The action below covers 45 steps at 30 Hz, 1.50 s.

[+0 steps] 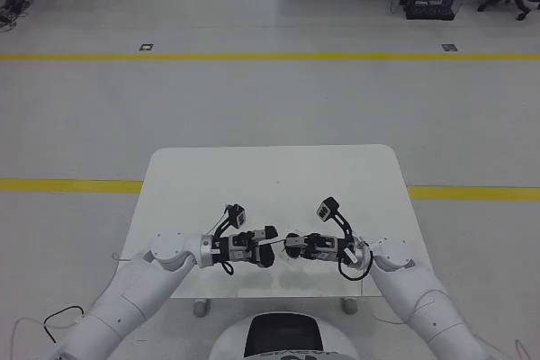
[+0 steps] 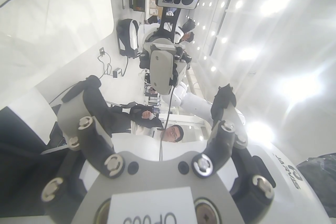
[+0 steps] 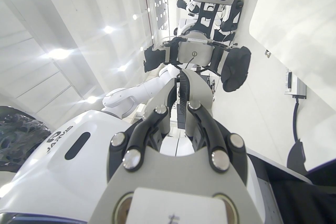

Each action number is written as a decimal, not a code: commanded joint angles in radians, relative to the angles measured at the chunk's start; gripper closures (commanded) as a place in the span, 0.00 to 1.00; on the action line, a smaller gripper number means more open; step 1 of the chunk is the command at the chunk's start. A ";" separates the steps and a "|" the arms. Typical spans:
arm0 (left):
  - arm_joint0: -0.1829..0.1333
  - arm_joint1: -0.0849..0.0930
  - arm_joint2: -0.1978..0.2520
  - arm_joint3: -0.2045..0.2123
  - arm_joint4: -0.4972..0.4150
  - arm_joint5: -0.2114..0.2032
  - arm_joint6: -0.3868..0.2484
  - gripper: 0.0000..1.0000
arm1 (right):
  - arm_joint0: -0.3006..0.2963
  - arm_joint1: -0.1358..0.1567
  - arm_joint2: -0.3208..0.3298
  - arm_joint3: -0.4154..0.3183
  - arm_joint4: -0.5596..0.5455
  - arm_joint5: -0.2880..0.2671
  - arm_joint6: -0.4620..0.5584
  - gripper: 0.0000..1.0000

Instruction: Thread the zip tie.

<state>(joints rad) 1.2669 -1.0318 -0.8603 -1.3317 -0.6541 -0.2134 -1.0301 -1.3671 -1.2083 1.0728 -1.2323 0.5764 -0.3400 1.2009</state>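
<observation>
Table (image 1: 270, 180) — one; left gripper (image 1: 269, 245), right gripper (image 1: 291, 244)

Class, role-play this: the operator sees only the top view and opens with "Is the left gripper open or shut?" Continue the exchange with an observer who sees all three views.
Observer: Open. The left wrist view shows the left gripper spread wide.
Operator: And the right one?
Observer: The right gripper is shut on a thin black strip, apparently the zip tie.
Operator: Where does the strip point?
Observer: Toward the left gripper, into the gap between its fingers, clear of both.
</observation>
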 commanded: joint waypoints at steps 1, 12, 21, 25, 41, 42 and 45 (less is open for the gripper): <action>-0.001 0.000 0.001 0.001 0.000 0.000 -0.001 0.00 | 0.000 0.000 -0.001 -0.002 -0.001 0.000 -0.001 1.00; -0.003 0.000 0.004 0.003 -0.002 -0.003 -0.004 0.26 | 0.003 -0.001 -0.008 0.000 -0.003 0.000 -0.002 1.00; -0.003 0.001 0.005 0.003 -0.002 -0.006 -0.004 0.54 | 0.006 0.000 -0.013 0.007 -0.008 0.000 -0.004 1.00; -0.003 0.002 0.004 0.002 -0.002 -0.006 -0.003 0.59 | 0.012 0.000 -0.020 0.016 -0.010 0.005 -0.004 1.00; -0.003 0.005 0.000 -0.004 0.000 -0.003 -0.001 0.87 | 0.025 0.004 -0.033 0.030 -0.013 0.030 0.000 1.00; -0.003 0.005 0.001 -0.003 0.002 -0.003 0.000 0.87 | 0.026 0.005 -0.033 0.031 -0.012 0.031 0.001 1.00; -0.003 0.005 0.001 -0.004 0.003 -0.002 0.001 0.89 | 0.028 0.006 -0.036 0.033 -0.010 0.034 0.004 1.00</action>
<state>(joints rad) 1.2636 -1.0266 -0.8593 -1.3357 -0.6511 -0.2151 -1.0296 -1.3399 -1.2030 1.0379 -1.1999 0.5654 -0.3068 1.2046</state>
